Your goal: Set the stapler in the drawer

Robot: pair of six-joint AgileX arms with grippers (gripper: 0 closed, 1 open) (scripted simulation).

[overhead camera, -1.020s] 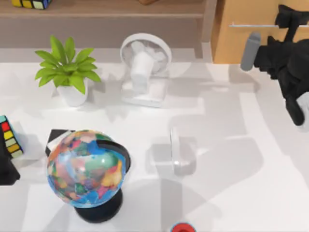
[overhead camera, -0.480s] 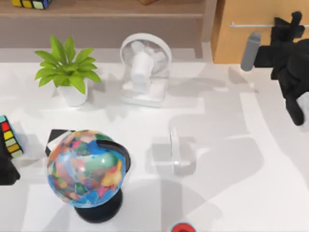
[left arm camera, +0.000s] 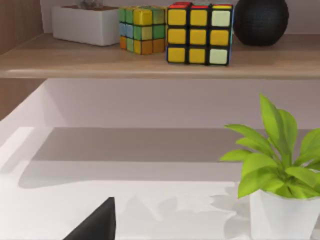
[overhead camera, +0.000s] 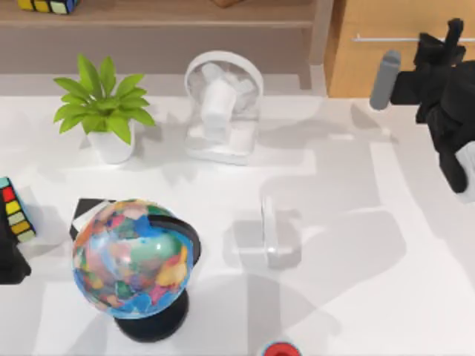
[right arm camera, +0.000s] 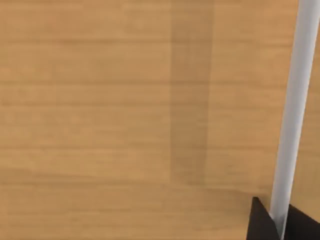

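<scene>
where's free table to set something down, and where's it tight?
Free: the broad patch of table right of the stapler, and the strip between the plant and fan above and the globe below. Tight: the left edge around the globe, and by the drawer, where the right gripper is at the handle.

Right arm (overhead camera: 445, 111): blocky matte-black links beside the drawer (overhead camera: 386, 59), one grey cylindrical segment (overhead camera: 384, 78) on the side toward the fan, pale grey-white section at the link end farthest from the drawer. Right gripper (overhead camera: 449, 33): black, slim fingers. Left arm (overhead camera: 11, 263): a black chunk below the colour cube at the table's left edge. No visible cables, screws or markings.
</scene>
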